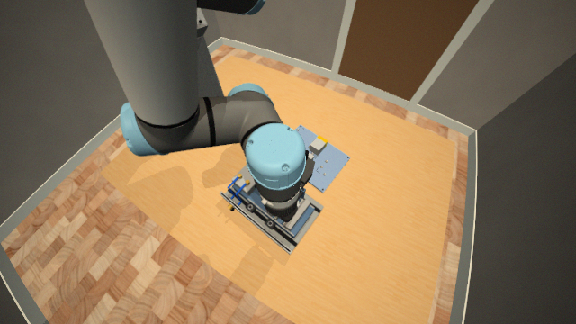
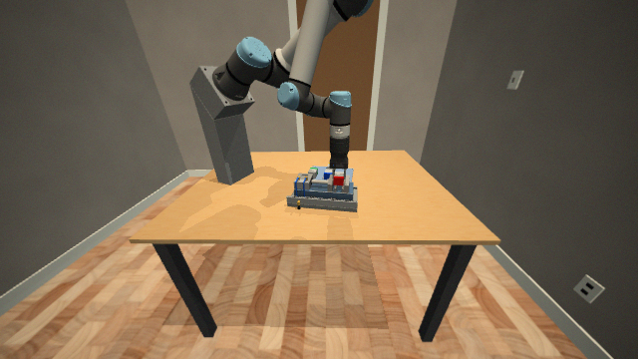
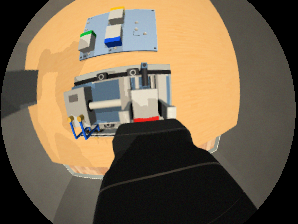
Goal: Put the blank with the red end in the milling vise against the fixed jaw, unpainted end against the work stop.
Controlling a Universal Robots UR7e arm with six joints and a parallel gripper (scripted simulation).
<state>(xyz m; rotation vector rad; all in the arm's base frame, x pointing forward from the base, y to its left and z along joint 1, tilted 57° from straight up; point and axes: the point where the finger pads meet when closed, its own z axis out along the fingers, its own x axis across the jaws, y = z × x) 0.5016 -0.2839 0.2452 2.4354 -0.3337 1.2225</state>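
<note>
The blank with the red end (image 3: 144,106) is a grey block; its red end (image 2: 339,179) faces the near side in the exterior view. My gripper (image 3: 144,105) is shut on it and holds it down inside the milling vise (image 3: 120,99), towards the side away from the blue hoses (image 3: 81,129). The vise also shows in the top view (image 1: 272,215), where the wrist covers the blank and the fingers. I cannot tell whether the blank rests on the low bars or touches the fixed jaw. A thin rod (image 3: 143,72) stands beyond the unpainted end.
The light blue plate (image 3: 124,30) lies just behind the vise. It carries a green-ended blank (image 3: 87,42), a blue-ended blank (image 3: 112,38) and a yellow-ended blank (image 1: 319,143). The arm's grey base column (image 2: 221,130) stands at the table's back left.
</note>
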